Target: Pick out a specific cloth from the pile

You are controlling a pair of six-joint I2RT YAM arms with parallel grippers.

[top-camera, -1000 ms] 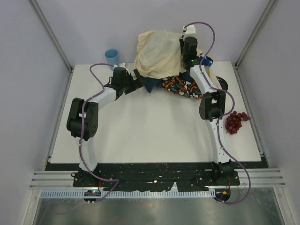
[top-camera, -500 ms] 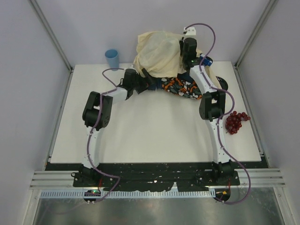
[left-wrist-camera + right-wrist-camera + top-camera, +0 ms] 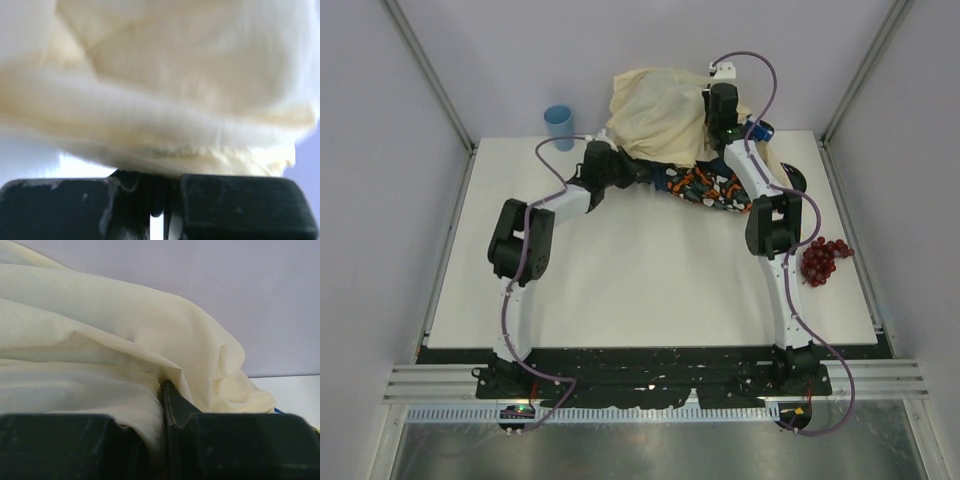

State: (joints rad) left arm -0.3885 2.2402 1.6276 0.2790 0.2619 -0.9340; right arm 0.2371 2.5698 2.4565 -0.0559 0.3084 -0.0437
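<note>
Rising from the near edge of the bench (image 3: pixel 620 290), the two arms lean away toward the far side, and a bunch of red grapes (image 3: pixel 823 260) lies on the right, beside the right arm's elbow. Farther on, the left gripper (image 3: pixel 636 170) reaches low into the near-left edge of the pile (image 3: pixel 670 150). In the left wrist view its jaws are drawn almost together, with only a sliver of light between them, and nothing can be seen caught there. Pale fabric fills the rest of that view just beyond the fingertips. The cloth (image 3: pixel 653 177) shows only as a dark blue scrap at that same edge, tucked under the hem of the cream-yellow cloth (image 3: pixel 660 110) and just beside the left gripper. It is hard to separate from the black fingers, and most of it is hidden. To its right, the orange, black and white patterned cloth (image 3: pixel 708 187) spills out along the near side of the pile, touching the bench. Higher and farther back, the right gripper (image 3: pixel 712 112) is held up at the right of the heap. Its jaws are clenched on a fold of the cream-yellow cloth, which the right wrist view shows bunched between the fingers (image 3: pixel 169 395). A blue cup (image 3: pixel 558 125) stands upright at the far left, apart from the pile.
</note>
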